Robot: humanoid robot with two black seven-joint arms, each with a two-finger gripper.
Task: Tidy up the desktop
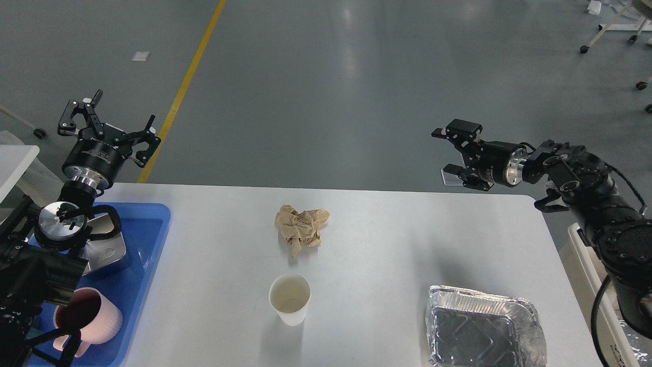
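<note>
The white desktop (387, 244) carries a crumpled brown paper ball (301, 228) near its middle, a white paper cup (290, 298) standing upright in front of that, and a dented foil tray (484, 329) at the front right. My left gripper (106, 121) hangs open over the far left corner, above the blue tray (145, 255), with nothing between its fingers. Over the far right edge my right gripper (447, 152) points left, open and empty, well away from every object.
The blue tray holds a steel box (107, 255) and a pink cup (91, 318). A white bin (586, 265) stands beside the table's right edge, mostly hidden by my right arm. A small white side table (12, 163) is at the far left.
</note>
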